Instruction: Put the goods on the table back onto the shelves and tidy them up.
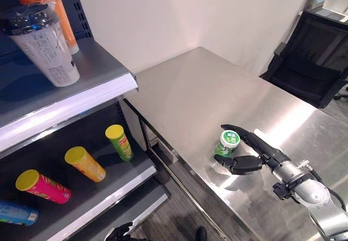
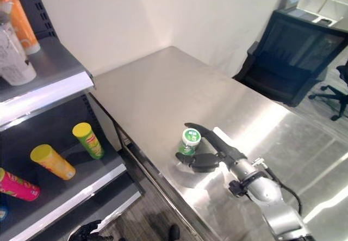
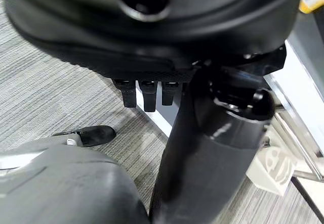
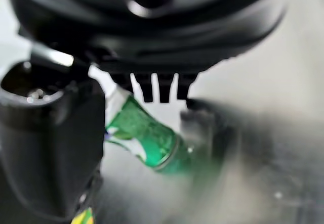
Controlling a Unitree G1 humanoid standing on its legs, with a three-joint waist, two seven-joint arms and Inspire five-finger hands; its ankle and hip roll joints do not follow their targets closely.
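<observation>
A small green bottle [image 1: 229,142] with a white and green cap stands on the steel table [image 1: 201,88] near its front edge. My right hand [image 1: 263,156] reaches it from the right, fingers [image 1: 243,135] stretched along its far side and thumb [image 1: 239,165] on its near side, open around it. The right wrist view shows the bottle [image 4: 144,135] between the thumb and the fingers. My left hand [image 1: 120,232] hangs low by the floor, fingers relaxed. The shelf unit [image 1: 70,106] stands to the left.
The top shelf holds an orange-lidded cup [image 1: 51,7] and a tall white cup with a black lid [image 1: 43,45]. The lower shelf [image 1: 103,195] carries a green can [image 1: 119,141], a yellow can [image 1: 84,164], a pink can [image 1: 43,187] and a blue can [image 1: 16,212], all standing upright. A black chair [image 1: 312,61] sits behind the table.
</observation>
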